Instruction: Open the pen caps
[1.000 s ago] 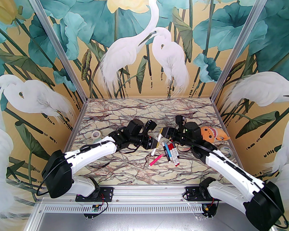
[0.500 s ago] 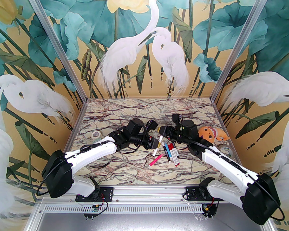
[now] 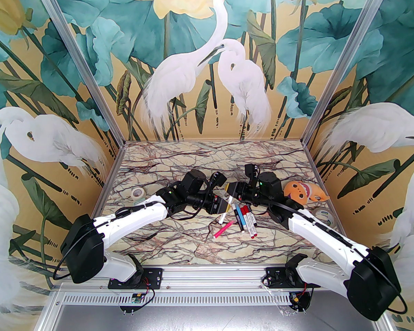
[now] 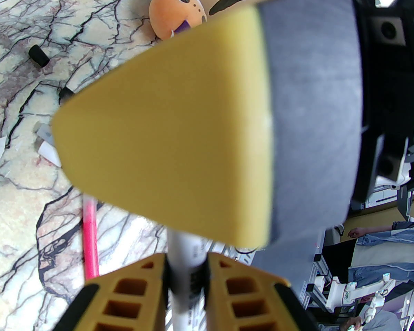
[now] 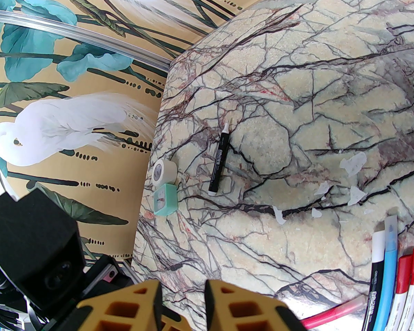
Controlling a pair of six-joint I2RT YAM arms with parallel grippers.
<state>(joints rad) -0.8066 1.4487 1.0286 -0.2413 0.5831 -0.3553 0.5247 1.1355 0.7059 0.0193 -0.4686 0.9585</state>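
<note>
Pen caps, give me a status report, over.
Left gripper shut on white pen, mid-barrel. Right gripper at its far end, grip unclear; that end hidden behind its finger. Other pens lie on the table, out of the way.

Bright, even light from overhead; shadows on desk (image 3: 179, 250) soft, faint. Top view sharp, walls (image 3: 38, 81) bowing at edges. Left wrist view: right arm's jaws loom close, yellow blur; desk behind sharper. Right wrist view crisp, heavy fisheye curve; rail (image 5: 72, 33) glints.
</note>
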